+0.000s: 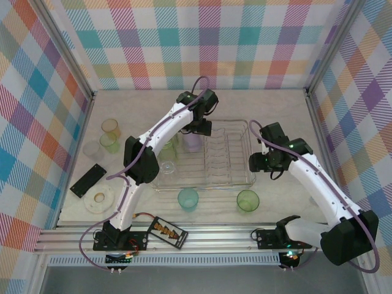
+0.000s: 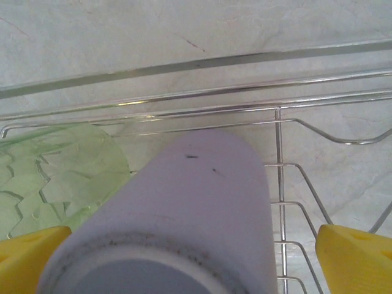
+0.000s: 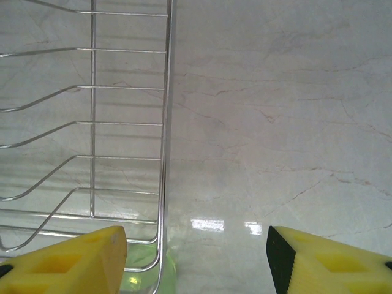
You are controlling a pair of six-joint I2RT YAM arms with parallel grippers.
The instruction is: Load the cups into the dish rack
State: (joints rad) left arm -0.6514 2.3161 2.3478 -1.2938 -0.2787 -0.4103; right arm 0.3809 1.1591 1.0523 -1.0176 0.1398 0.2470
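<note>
Left gripper (image 1: 199,127) is over the far-left part of the dish rack (image 1: 237,160), mid-table. Its yellow fingers (image 2: 354,257) are spread wide either side of the lilac cup (image 2: 190,202), right finger clear of it, no grip. Lilac cup sits in the rack, light green cup (image 2: 58,177) just beside it, clear cup (image 1: 168,166) toward the rack's near-left corner. Right gripper (image 1: 264,164) is at the rack's right edge, fingers (image 3: 327,263) apart, holding nothing, bare table (image 3: 275,122) below. Outside the rack: teal cup (image 1: 188,199) and green cup (image 1: 248,200) by its near edge. Orange cup (image 1: 111,127), pale green cup (image 1: 109,143) and clear tumbler (image 1: 92,149) are near the table's left edge. Black box (image 1: 168,231) lies at the near edge.
</note>
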